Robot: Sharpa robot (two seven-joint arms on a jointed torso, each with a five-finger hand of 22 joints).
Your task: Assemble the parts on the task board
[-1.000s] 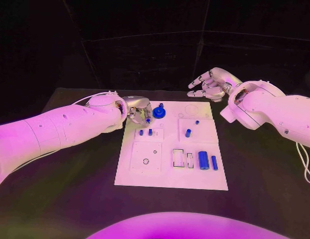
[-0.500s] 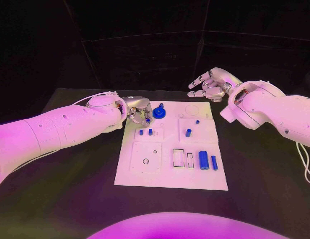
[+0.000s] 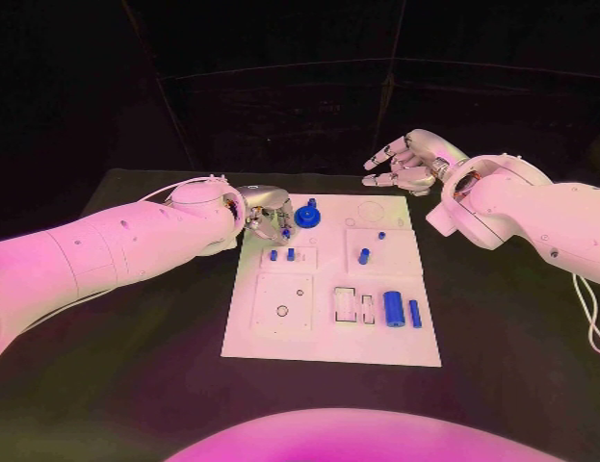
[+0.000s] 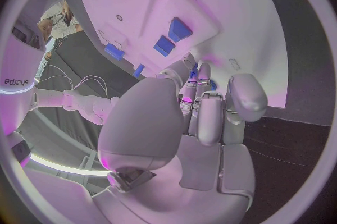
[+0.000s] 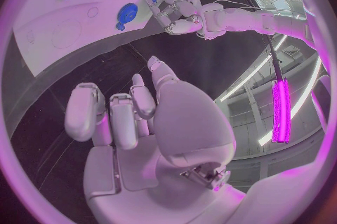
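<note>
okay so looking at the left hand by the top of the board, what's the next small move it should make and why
Probably keep the left hand closed on the small blue peg and ease it a little toward the small block with the blue pegs. Its fingertips sit just beside the round blue part, apparently holding the peg, while the right hand hangs off beyond the board.

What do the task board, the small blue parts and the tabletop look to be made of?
Task board: flat, matt white sheet, probably plastic, with outlined cut-outs.
Blue parts, such as the large cylinder: solid-coloured and smooth, likely moulded or printed plastic.
Table: dark, dull surface without glare; whether it is cloth, mat or laminate cannot be told.
</note>
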